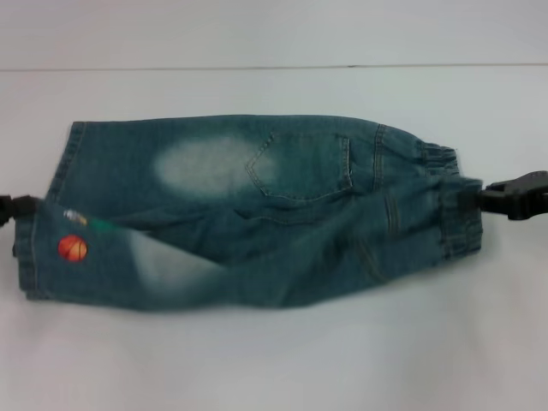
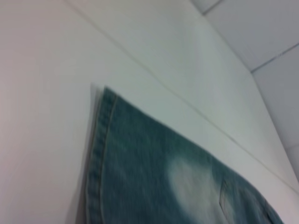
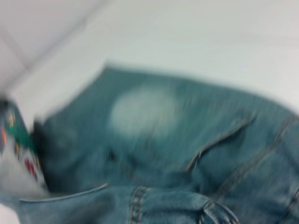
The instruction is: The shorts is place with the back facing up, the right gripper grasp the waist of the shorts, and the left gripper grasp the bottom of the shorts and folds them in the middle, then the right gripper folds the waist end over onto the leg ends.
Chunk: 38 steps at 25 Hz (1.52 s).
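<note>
The head camera is looking down on the whole shorts [image 1: 257, 214] from above; both wrist cameras are peering in close from opposite ends — all three sharing the faded patch [image 1: 210, 163].

The shorts [image 1: 257, 210] are blue-green denim with pale, washed-out oval patches, one on the upper leg and one on the lower leg. Tan stitching outlines the back pocket [image 1: 304, 167] and the seams. Near the hem on the robot's left sits an orange basketball patch [image 1: 73, 248] with dark lines, and just above it a strip of green with small multicoloured marks. The table [image 1: 274, 360] is plain white. Both the left gripper [image 1: 15, 208] and the right gripper [image 1: 514, 195] are black.
</note>
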Tool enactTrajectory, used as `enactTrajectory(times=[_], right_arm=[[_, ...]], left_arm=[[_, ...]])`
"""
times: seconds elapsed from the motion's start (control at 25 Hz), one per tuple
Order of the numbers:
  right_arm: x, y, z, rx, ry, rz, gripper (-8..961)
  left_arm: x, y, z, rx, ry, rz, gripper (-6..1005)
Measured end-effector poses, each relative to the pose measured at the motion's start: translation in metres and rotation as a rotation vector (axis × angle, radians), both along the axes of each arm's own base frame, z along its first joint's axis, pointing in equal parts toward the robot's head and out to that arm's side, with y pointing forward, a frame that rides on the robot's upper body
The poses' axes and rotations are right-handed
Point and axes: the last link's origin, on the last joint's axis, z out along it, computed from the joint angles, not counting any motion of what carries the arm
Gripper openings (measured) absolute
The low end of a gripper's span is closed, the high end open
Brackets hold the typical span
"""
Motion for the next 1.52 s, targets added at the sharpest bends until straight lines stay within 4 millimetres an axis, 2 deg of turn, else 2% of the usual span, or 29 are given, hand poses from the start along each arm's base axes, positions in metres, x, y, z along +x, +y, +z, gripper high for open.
enactTrajectory(times=[0.2,0.36,0.6,0.96,1.28,1.52], right_arm=[[0.026,-0.001,-0.011,0.206,0.108,-0.078,43],[0.032,0.000,-0.023,0.270,0.131,-0.121,43],[0.029,0.006,-0.032,0.375,0.137,-0.107,43],[0.018,0.022,-0.038,0.511,0.113,-0.033,44],[0.010,0.037,-0.053,0.551,0.052,-0.018,44],[0.006,0.046,-0.058,0.571,0.015,-0.016,43]], left_arm=[[0.004,0.020,-0.003,0.100,0.003,-0.023,36],[0.004,0.037,-0.009,0.166,0.030,-0.021,35],[0.007,0.060,-0.018,0.207,0.096,-0.014,39],[0.006,0.081,-0.021,0.280,0.209,0.019,61],[0.013,0.097,-0.029,0.334,0.290,0.014,81],[0.018,0.109,-0.033,0.353,0.329,0.014,96]])
